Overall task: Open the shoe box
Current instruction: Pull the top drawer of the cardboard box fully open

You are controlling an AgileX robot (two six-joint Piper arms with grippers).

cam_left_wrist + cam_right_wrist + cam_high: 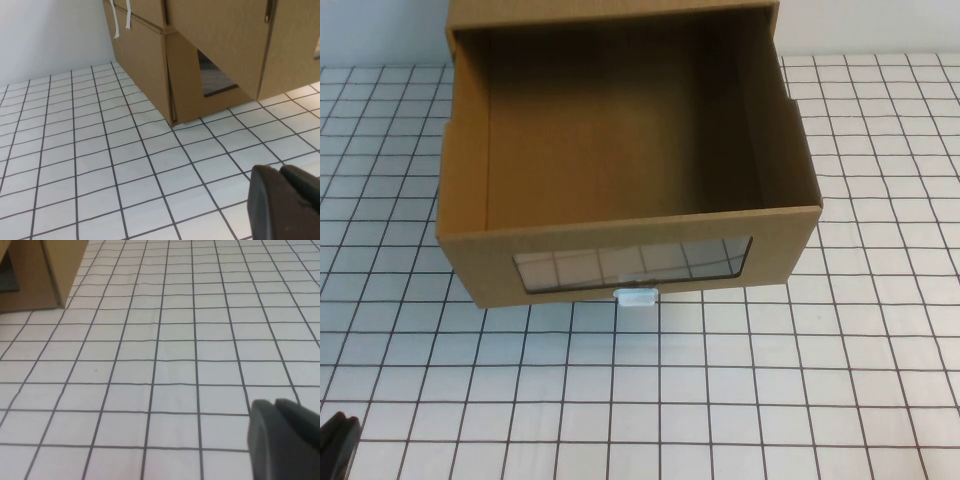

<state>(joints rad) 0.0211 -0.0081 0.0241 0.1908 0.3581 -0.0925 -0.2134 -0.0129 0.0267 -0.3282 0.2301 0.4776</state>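
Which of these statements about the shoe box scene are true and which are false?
1. The brown cardboard shoe box stands open, its inside showing. True.
2. A small white tab sits at the front wall's lower edge, below the clear window. True.
3. The right claw grips the small white tab. False: it is shut on nothing, over the white gridded tabletop, apart from the box.
4. The left claw reaches inside the box. False: it is at the table's near left corner, away from the box.
5. The tabletop is bare wood. False: it is white with dark grid lines.
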